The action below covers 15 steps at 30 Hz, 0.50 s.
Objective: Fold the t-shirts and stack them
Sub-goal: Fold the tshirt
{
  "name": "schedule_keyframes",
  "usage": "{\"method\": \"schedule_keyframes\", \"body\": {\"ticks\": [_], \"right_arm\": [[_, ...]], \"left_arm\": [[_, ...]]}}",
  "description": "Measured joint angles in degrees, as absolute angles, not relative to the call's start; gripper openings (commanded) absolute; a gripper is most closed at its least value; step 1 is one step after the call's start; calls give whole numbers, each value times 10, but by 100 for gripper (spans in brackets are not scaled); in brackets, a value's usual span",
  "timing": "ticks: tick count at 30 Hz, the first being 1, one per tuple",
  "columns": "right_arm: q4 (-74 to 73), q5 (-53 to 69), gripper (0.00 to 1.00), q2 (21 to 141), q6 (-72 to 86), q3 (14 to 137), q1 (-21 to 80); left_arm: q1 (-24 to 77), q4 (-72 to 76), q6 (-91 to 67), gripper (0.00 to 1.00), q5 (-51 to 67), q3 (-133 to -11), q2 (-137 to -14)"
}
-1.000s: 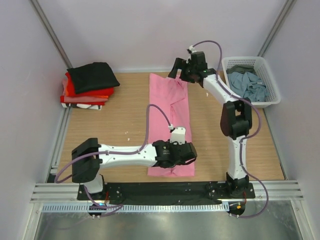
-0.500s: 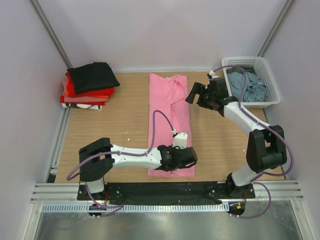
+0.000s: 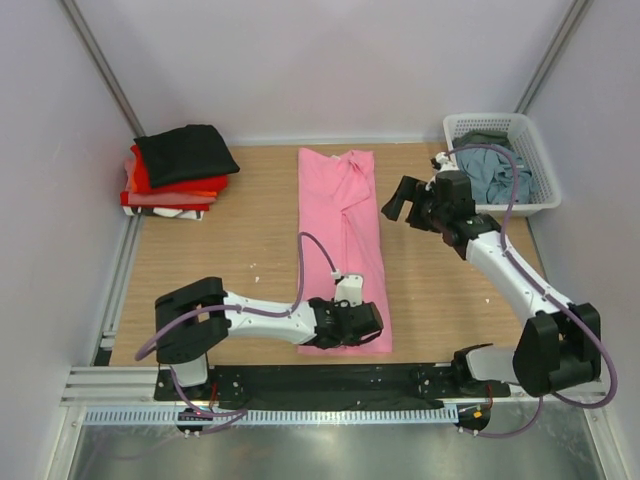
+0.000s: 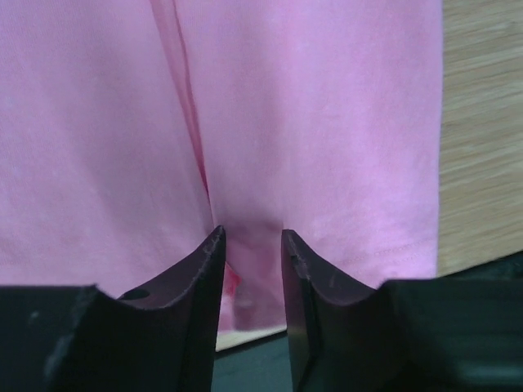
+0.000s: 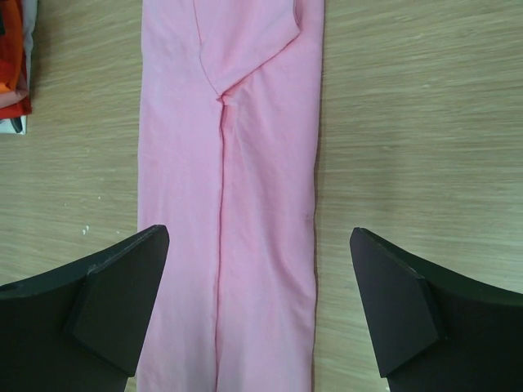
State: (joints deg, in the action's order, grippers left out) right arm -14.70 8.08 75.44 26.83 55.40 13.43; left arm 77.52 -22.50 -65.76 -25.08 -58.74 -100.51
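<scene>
Right arm swung aside, pink t-shirt folded lengthwise, narrow

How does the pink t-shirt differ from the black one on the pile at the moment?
The pink t-shirt lies alone mid-table as a long narrow strip; the black t-shirt is folded into a compact block. Pink rests straight on the table; black tops the stack of red and orange shirts in the far left corner. The left gripper is open just over pink's near hem; nothing touches black. Both are plain-coloured.
</scene>
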Motion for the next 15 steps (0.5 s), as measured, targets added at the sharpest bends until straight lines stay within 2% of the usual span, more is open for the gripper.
{"method": "schedule_keyframes", "body": {"ticks": [2,5,10,15], "right_arm": [[-164,69,100,726,268,553,135],[-187,47,100,669,278,530,139],[-229,24,100,544,346,415,186],[-271,8,98,466,441,293,311]], "left_arm": [[775,-230,-656,45,-239,-588,-994],[776,-257,-655,52,-233,-602,-952],[776,-313,-657,57,-253,-635,-857],[775,-376,-682,60,-286,-597,-746]]}}
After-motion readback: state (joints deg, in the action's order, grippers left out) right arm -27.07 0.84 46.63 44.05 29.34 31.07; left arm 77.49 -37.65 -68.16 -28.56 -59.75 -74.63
